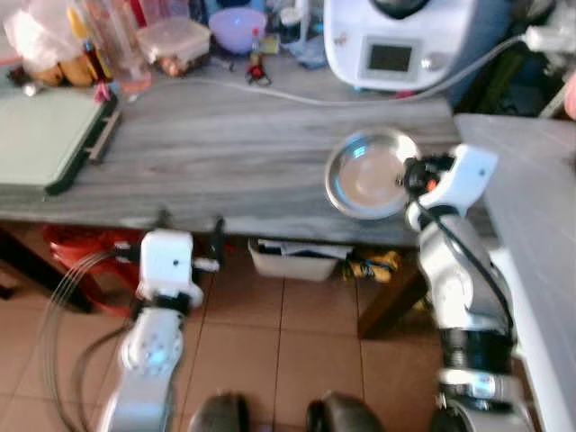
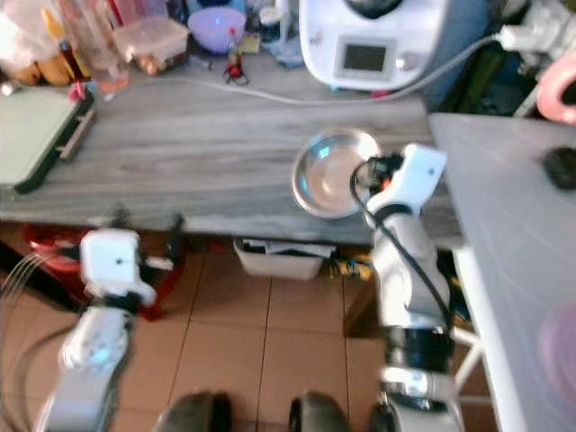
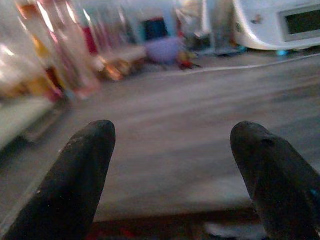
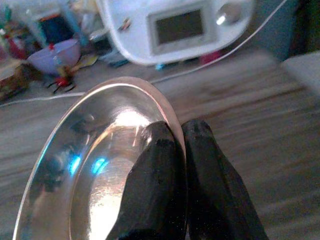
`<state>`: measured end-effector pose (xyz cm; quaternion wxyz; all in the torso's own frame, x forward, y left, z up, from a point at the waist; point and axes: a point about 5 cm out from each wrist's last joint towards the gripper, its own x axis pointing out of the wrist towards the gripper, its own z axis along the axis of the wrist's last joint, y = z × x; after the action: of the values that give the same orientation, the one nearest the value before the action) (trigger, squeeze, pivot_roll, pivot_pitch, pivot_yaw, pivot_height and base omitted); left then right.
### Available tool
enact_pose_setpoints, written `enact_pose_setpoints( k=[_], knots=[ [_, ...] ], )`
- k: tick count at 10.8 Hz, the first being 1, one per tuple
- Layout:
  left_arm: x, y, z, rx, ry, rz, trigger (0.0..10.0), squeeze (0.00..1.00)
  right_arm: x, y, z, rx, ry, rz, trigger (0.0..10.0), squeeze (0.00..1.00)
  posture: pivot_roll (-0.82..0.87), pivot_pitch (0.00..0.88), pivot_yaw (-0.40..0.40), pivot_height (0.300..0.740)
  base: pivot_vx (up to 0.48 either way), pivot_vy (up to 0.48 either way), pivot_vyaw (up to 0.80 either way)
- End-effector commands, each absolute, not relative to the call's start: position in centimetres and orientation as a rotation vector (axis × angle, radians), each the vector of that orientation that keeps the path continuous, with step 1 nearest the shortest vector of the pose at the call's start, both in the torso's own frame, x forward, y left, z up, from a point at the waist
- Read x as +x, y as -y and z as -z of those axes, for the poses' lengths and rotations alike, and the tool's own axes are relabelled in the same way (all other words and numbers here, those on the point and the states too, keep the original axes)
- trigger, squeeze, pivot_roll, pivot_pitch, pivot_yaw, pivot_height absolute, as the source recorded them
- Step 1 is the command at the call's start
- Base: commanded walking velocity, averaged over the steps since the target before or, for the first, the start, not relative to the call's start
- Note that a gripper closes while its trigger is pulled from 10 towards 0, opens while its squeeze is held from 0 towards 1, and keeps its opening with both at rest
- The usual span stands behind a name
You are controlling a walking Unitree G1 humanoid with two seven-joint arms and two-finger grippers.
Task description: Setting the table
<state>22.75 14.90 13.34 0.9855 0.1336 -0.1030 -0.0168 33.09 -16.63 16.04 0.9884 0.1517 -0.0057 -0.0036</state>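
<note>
Plate (image 1: 371, 174): steel, round, over the near edge of the grey wooden table (image 1: 225, 153), in front of the white appliance (image 1: 396, 40).
Right gripper (image 4: 184, 150): at the plate's right rim, its two black fingers (image 4: 155, 190) pinched together on the rim, one inside the dish and one outside; plate sits tilted in the wrist view.
Left gripper (image 3: 172, 145): at the table's near edge, well left of the plate, fingers spread wide with nothing between them.
Tray (image 1: 45, 135): green, far left on the table.
Bowl (image 1: 238, 27): purple, at the back among jars and boxes.
Floor (image 1: 297, 342): terracotta tiles.
</note>
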Motion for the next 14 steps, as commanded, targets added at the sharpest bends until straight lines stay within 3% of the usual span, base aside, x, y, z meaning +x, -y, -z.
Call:
enact_pose_setpoints(
  k=[1, 3, 4, 5, 6, 7, 8, 12, 13, 14],
  knots=[
    [22.2, -14.4, -14.1, 0.361, 0.249, 0.049, 10.0, 0.00, 33.2, 16.7, -15.7, 0.313, 0.001, 0.016, 0.0, 0.00, 0.00, 0.127, 0.003, 0.740, 0.000, 0.000, 0.00],
    [22.3, -14.4, -15.6, 0.362, 0.239, 0.007, 10.0, 0.00, 34.3, 15.7, -15.4, 0.361, -0.020, -0.008, 0.0, 0.00, 0.02, 0.135, 0.009, 0.740, 0.000, 0.000, 0.00],
    [22.6, -15.1, -14.3, 0.338, 0.180, -0.028, 10.0, 0.00, 34.9, 15.1, -15.3, 0.379, -0.030, -0.013, 0.0, 0.00, 0.02, 0.137, 0.008, 0.740, 0.000, 0.000, 0.00],
    [22.7, -16.2, -12.4, 0.250, 0.058, -0.090, 10.0, 0.00, 35.8, 14.3, -15.6, 0.386, -0.034, -0.031, 0.9, 0.00, 0.02, 0.148, 0.007, 0.740, 0.000, 0.000, 0.00],
    [22.8, -16.3, -12.5, 0.233, 0.054, -0.090, 10.0, 0.00, 36.5, 14.0, -15.9, 0.388, -0.029, -0.038, 3.5, 0.00, 0.02, 0.153, 0.008, 0.740, 0.000, 0.000, 0.00],
    [22.9, -16.5, -12.4, 0.224, 0.041, -0.091, 10.0, 0.00, 37.1, 13.7, -16.0, 0.409, -0.033, -0.038, 3.7, 0.00, 0.03, 0.164, 0.010, 0.740, 0.000, 0.000, 0.00],
    [23.2, -16.8, -12.4, 0.197, 0.035, -0.080, 10.0, 0.00, 38.2, 13.0, -16.1, 0.441, -0.063, -0.037, 10.0, 0.00, 0.04, 0.173, 0.011, 0.740, 0.000, 0.000, 0.00],
    [23.1, -16.7, -12.2, 0.145, 0.012, -0.059, 10.0, 0.00, 39.6, 10.7, -15.6, 0.542, -0.187, -0.052, 10.0, 0.00, 0.06, 0.194, 0.009, 0.740, 0.000, 0.000, 0.00],
    [23.1, -16.5, -12.2, 0.132, 0.011, -0.055, 10.0, 0.00, 39.5, 10.1, -15.4, 0.555, -0.211, -0.066, 10.0, 0.10, 0.06, 0.194, 0.005, 0.740, 0.000, 0.000, 0.00],
    [23.1, -16.5, -12.2, 0.131, 0.011, -0.056, 10.0, 0.00, 39.5, 9.9, -15.3, 0.545, -0.218, -0.075, 10.0, 0.54, 0.06, 0.194, 0.005, 0.740, 0.000, 0.000, 0.00]
  ],
)
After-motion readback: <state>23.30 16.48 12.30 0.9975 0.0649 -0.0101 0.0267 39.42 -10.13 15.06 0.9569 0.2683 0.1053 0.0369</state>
